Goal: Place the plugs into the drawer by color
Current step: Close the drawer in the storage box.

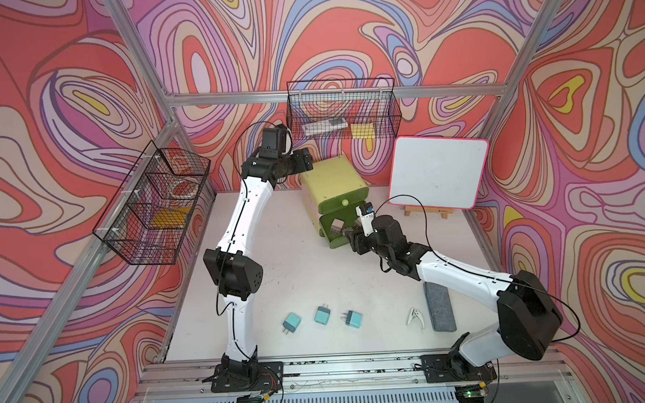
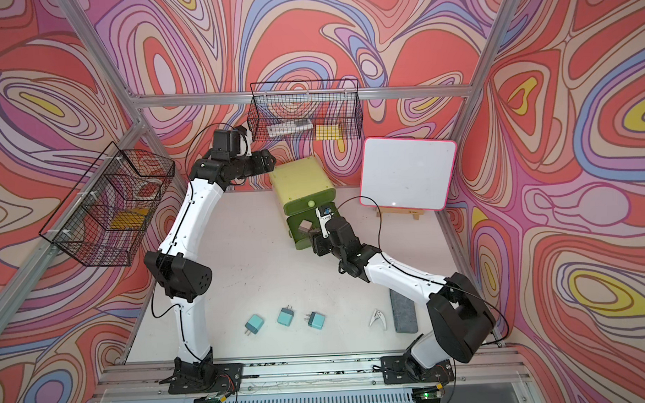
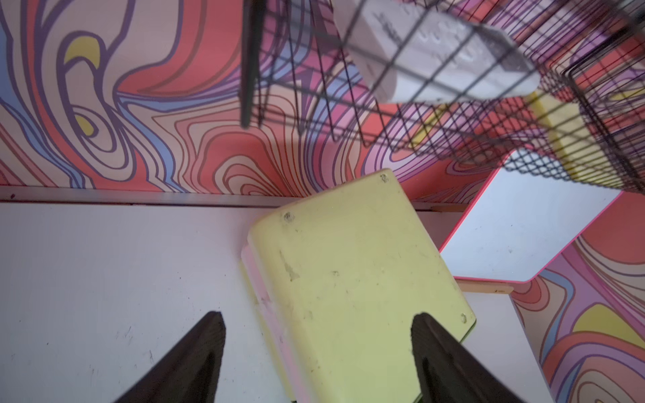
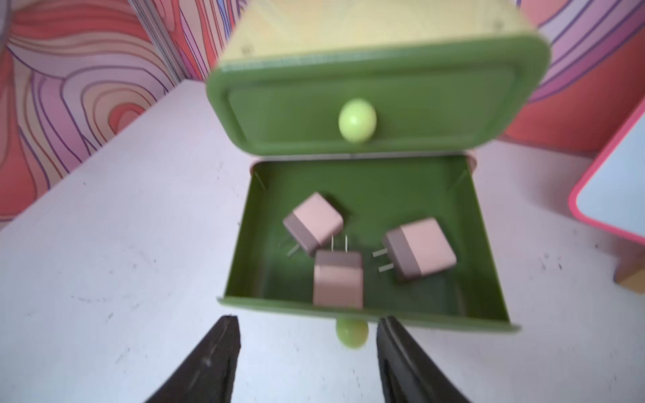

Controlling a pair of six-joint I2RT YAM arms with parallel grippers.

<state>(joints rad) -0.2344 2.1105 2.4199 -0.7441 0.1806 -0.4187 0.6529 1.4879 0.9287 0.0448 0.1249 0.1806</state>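
Note:
The yellow-green drawer chest [image 1: 331, 180] stands at the back of the table. Its top drawer [image 4: 296, 111] is shut. The drawer below it [image 4: 384, 181] is pulled out and holds three pink plugs [image 4: 317, 219] [image 4: 338, 282] [image 4: 424, 247]. Three teal plugs [image 1: 291, 321] [image 1: 322, 315] [image 1: 352, 318] lie in a row near the table's front edge. My right gripper [image 4: 309, 319] is open just in front of the pulled-out drawer, with its ball knob [image 4: 351, 335] between the fingers, untouched. My left gripper [image 3: 317, 315] hangs open and empty above the chest's top [image 3: 349, 279].
A black wire basket [image 1: 341, 109] hangs on the back wall just above my left wrist, and another [image 1: 155, 204] on the left wall. A whiteboard [image 1: 438, 172] leans at the back right. A white clip [image 1: 413, 314] and a grey eraser [image 1: 440, 306] lie front right.

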